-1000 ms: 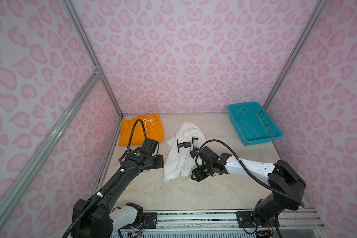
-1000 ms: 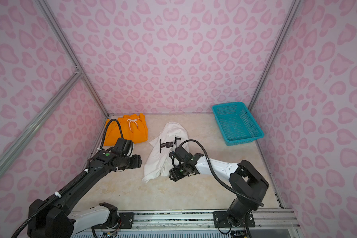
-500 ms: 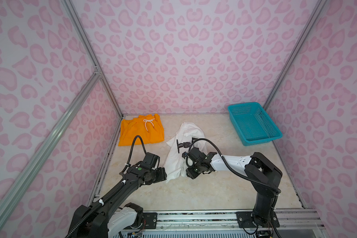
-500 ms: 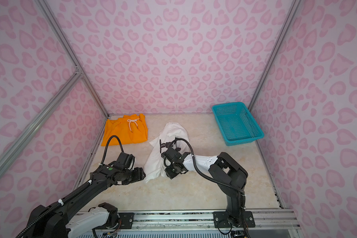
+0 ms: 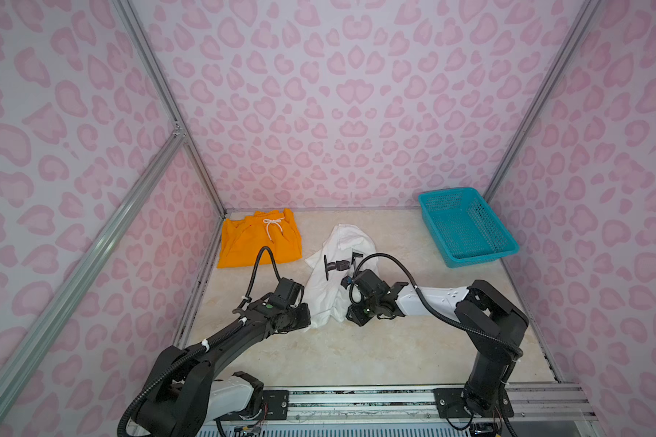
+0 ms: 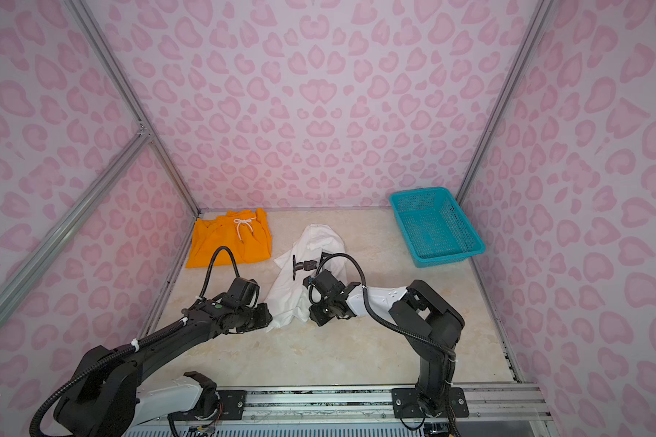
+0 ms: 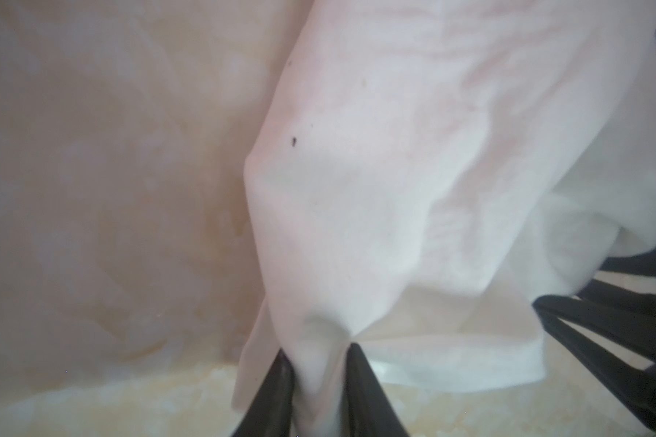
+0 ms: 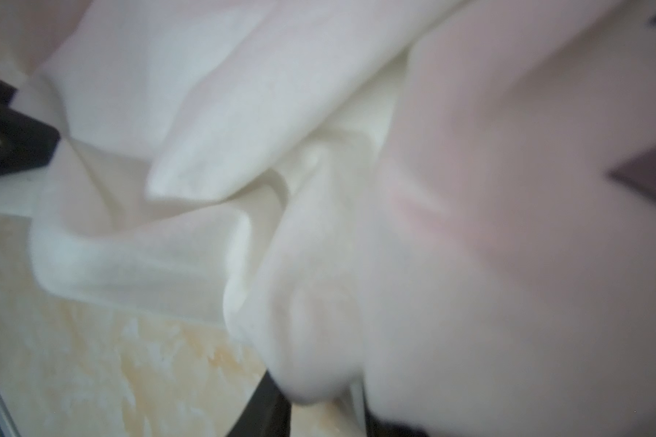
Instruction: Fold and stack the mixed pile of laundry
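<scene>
White T-shirt lies crumpled in soft folds on marbled tabletop.

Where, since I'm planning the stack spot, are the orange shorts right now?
In both top views the orange shorts lie flat in the far left corner, left of the white T-shirt.

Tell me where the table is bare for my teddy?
The table is barest in front, from the T-shirt to the metal rail. Also between T-shirt and basket. Crowded where the left hand and right hand meet the T-shirt.
</scene>
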`<state>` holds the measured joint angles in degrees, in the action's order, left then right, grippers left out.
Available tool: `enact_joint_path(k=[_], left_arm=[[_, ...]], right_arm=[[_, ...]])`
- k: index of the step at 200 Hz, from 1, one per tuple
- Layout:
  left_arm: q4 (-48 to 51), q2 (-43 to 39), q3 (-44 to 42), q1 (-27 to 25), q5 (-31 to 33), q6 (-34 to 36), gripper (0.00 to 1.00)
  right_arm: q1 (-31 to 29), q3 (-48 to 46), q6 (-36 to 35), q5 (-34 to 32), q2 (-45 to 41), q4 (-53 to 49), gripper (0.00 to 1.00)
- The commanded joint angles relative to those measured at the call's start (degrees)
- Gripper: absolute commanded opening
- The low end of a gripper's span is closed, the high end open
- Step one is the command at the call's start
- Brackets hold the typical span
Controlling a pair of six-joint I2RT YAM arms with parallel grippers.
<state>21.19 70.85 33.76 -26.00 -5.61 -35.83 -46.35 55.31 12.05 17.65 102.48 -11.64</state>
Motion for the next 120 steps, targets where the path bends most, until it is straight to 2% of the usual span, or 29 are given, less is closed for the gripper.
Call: enact_joint_path(k=[1, 20, 35, 58, 81, 96, 120], left_arm=[[-2.07, 1.20, 2.17, 0.14, 3.54, 0.98, 0.15], [-1.38, 3.43, 4.93, 0.53, 4.43, 1.53, 0.03], [-1.18, 4.99, 6.88, 1.00, 4.66, 2.06, 0.03], [-0.50, 6.31, 9.63, 1.98, 4.57, 3.08, 0.03], [0.55, 6.32, 11.46, 3.41, 4.51, 4.20, 0.03], [2.25, 5.97, 12.70, 4.56, 3.99, 5.33, 0.03], [6.08, 4.06, 14.62, 5.08, 4.15, 7.49, 0.03]], right_arm=[[1.22, -3.36, 1.74, -0.47, -1.95, -7.67, 0.24], [2.75, -4.99, 1.91, -0.39, -3.62, -9.31, 0.20], [4.00, -6.31, 2.13, 0.34, -4.99, -9.32, 0.20], [5.61, -7.67, 2.73, 0.17, -6.12, -10.19, 0.08], [6.91, -8.36, 3.38, -0.11, -7.49, -11.95, 0.07], [8.10, -9.21, 4.38, -0.59, -8.72, -12.99, 0.02], [11.28, -9.19, 7.15, -3.93, -10.24, -18.18, 0.00]])
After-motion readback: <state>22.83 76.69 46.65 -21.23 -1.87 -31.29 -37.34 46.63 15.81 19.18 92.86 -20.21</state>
